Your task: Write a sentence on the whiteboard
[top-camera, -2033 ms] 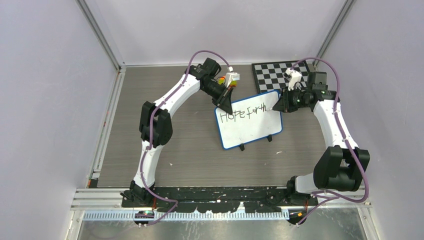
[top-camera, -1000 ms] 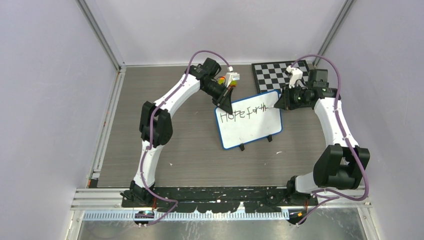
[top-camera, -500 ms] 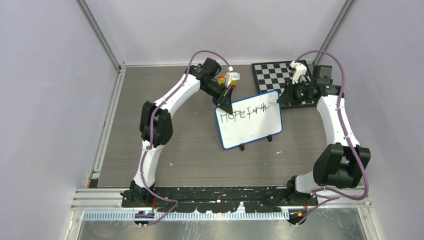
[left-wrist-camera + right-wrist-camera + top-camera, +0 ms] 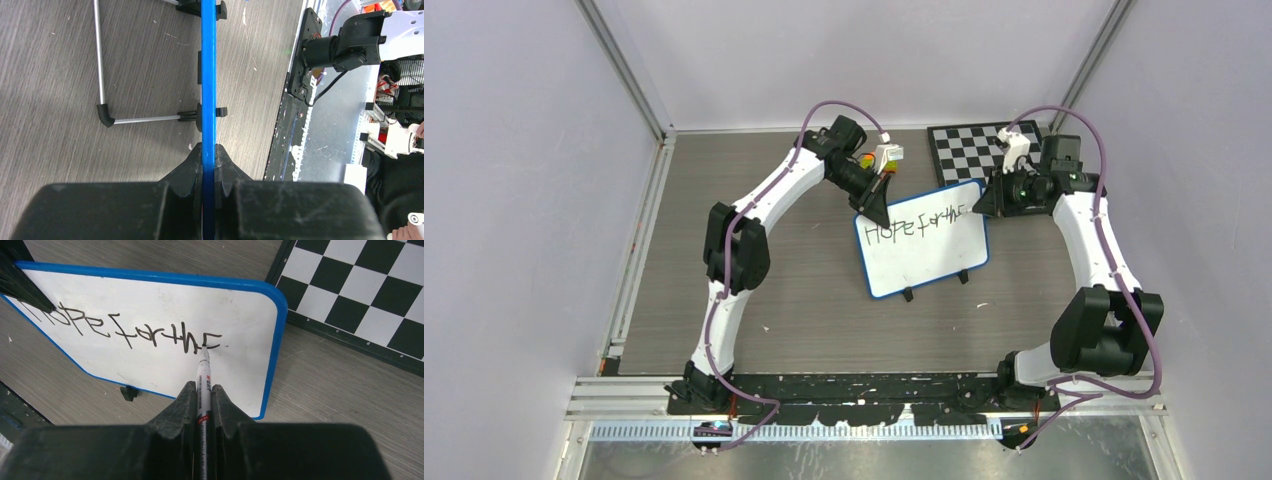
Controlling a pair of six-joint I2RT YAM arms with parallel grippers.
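our left gripper (image 4: 208, 152) is pressed shut on the blue rim of the whiteboard (image 4: 922, 250), pinching the corner at the start of the writing. the whiteboard sits on the worktop (image 4: 804, 310) right of centre and toward the far edge. its far right corner is just beside the checkered board (image 4: 969, 150), which lies in the worktop's far right corner. from the left wrist we see the whiteboard edge-on, with a small black foot (image 4: 220, 111) and a thin metal strut (image 4: 145, 119) on its back side. our right gripper (image 4: 202, 390) pinches a marker (image 4: 204, 365) between its fingers, the tip touching the white face at the last letter. the black writing (image 4: 130, 330) reads roughly "hope forthe".
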